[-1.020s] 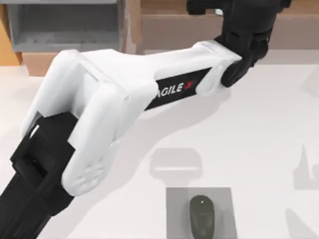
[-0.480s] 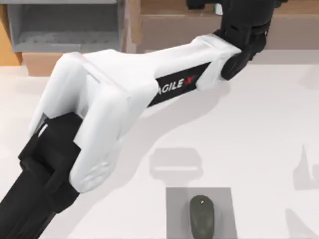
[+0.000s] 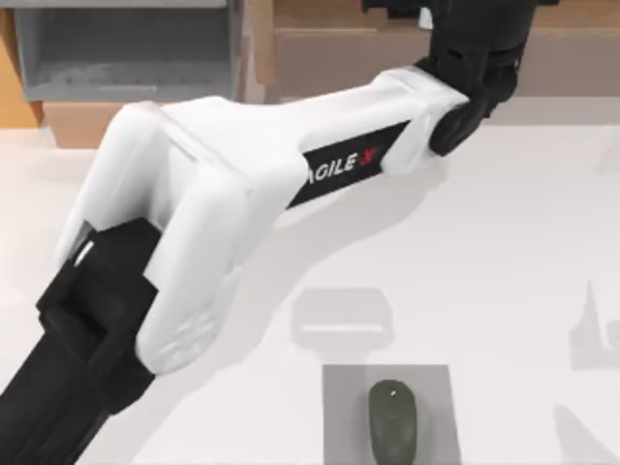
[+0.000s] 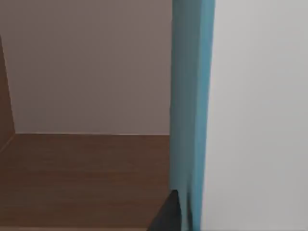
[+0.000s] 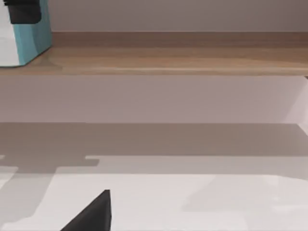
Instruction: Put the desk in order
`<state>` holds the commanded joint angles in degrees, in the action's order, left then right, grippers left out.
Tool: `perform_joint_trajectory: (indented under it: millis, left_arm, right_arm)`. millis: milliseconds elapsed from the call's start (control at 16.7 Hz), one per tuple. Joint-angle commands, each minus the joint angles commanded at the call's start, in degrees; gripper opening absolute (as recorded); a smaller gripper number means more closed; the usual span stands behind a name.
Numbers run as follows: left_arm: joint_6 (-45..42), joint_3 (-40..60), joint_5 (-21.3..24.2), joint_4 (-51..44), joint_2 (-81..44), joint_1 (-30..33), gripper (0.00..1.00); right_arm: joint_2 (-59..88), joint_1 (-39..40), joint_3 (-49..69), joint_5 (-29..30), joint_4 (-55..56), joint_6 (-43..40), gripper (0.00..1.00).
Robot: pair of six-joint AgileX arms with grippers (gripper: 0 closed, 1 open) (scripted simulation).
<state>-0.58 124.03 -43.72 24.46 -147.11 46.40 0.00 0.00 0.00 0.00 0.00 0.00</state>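
The white desk (image 3: 504,252) spans the top view, with light wooden shelf units (image 3: 339,53) along its far edge. My left arm reaches from the near left across to the far shelf, where my left gripper (image 3: 475,29) is shut on an upright teal and white book (image 4: 192,96). One dark finger (image 4: 166,216) lies against the teal spine. From the right wrist view, the same book (image 5: 29,36) stands on the wooden shelf board (image 5: 168,60) with the left gripper (image 5: 23,10) on top of it. A dark part of my right gripper (image 5: 94,214) hangs above the desk.
A dark mouse (image 3: 392,418) lies on a small grey mouse pad (image 3: 339,387) at the near edge. A grey open compartment (image 3: 126,48) sits at the far left of the shelf. The left arm's white link (image 3: 242,184) covers much of the desk's left half.
The left arm shifted slightly toward the far shelf over the first half second, then held still. The mouse and pad have not moved.
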Motion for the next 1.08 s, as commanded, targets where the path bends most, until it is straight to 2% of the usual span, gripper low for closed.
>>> perform_joint_trajectory:
  millis: [300, 900, 1080]
  left_arm:
    - [0.0, 0.0, 0.0, 0.0, 0.0, 0.0, 0.02]
    - [-0.1, -0.2, -0.2, 0.0, 0.2, 0.2, 0.00]
    - [-0.2, -3.7, -0.9, 1.2, 2.7, 1.1, 0.00]
  right_arm:
    - [0.0, 0.0, 0.0, 0.0, 0.0, 0.0, 1.00]
    - [0.0, 0.0, 0.0, 0.0, 0.0, 0.0, 1.00]
    - [0.0, 0.0, 0.0, 0.0, 0.0, 0.0, 1.00]
